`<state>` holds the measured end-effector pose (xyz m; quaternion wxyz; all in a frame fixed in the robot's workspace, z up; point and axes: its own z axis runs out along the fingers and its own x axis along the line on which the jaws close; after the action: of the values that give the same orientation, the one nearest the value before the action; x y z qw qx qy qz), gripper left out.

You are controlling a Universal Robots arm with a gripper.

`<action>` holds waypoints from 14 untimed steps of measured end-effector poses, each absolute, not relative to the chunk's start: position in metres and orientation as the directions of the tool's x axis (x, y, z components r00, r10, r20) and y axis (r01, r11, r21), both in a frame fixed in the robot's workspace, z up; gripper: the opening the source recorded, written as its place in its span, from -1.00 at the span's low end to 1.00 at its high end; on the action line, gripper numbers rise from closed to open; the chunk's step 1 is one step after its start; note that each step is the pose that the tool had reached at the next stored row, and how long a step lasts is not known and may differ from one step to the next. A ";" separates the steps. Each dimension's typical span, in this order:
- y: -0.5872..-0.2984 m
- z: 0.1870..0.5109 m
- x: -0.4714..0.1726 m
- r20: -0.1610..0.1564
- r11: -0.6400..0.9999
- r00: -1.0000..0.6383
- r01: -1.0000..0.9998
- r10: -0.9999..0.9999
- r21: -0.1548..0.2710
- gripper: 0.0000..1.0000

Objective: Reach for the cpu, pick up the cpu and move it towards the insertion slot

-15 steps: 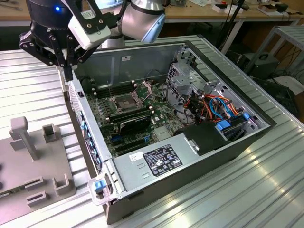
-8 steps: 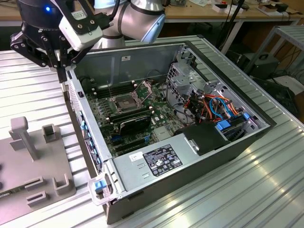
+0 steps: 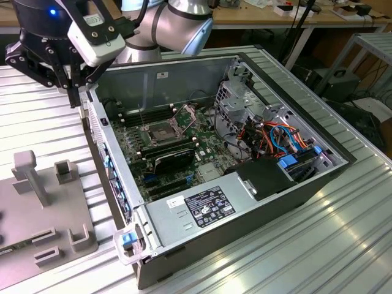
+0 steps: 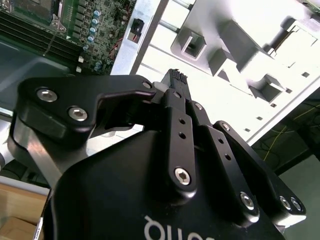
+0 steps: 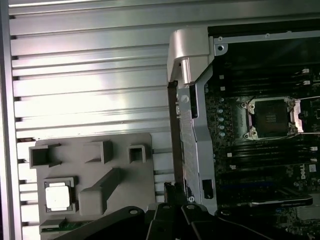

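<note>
Ribbed aluminium table (image 3: 343, 245), cluttered benches (image 3: 263, 17) behind; gripper (image 3: 75, 98) pressed together, empty, beside computer case (image 3: 184, 67); cpu (image 5: 57, 196) in grey fixture (image 5: 140, 175).

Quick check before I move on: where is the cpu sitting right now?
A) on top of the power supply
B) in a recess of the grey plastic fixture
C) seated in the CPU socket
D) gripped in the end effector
B: in the first wrist view the cpu lies in a square recess of the grey plastic fixture, outside the computer case, while the CPU socket shows a bare dark centre.
</note>
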<state>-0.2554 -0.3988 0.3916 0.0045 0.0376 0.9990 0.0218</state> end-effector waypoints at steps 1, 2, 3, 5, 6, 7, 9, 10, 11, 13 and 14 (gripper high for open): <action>-0.399 0.392 -0.257 -0.007 0.996 -0.997 0.075 0.075 0.044 -0.79; -0.399 0.391 -0.258 -0.007 0.996 -0.997 0.075 0.075 0.044 -0.79; -0.399 0.391 -0.259 -0.007 0.996 -0.997 0.075 0.075 0.044 -0.79; -0.399 0.391 -0.260 -0.006 0.996 -0.997 0.075 0.075 0.044 -0.79; -0.399 0.391 -0.261 -0.006 0.996 -0.997 0.075 0.075 0.044 -0.79; -0.399 0.391 -0.261 -0.005 0.996 -0.997 0.075 0.075 0.044 -0.79; -0.399 0.391 -0.262 -0.005 0.996 -0.997 0.075 0.075 0.044 -0.79; -0.399 0.391 -0.262 -0.005 0.996 -0.997 0.075 0.075 0.044 -0.79; -0.399 0.391 -0.262 -0.005 0.996 -0.997 0.075 0.075 0.044 -0.79; -0.399 0.391 -0.262 -0.005 0.996 -0.997 0.075 0.075 0.044 -0.79; -0.399 0.391 -0.262 -0.005 0.996 -0.997 0.075 0.075 0.044 -0.79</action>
<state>-0.2619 -0.3989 0.3913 0.0034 0.0376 0.9991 0.0218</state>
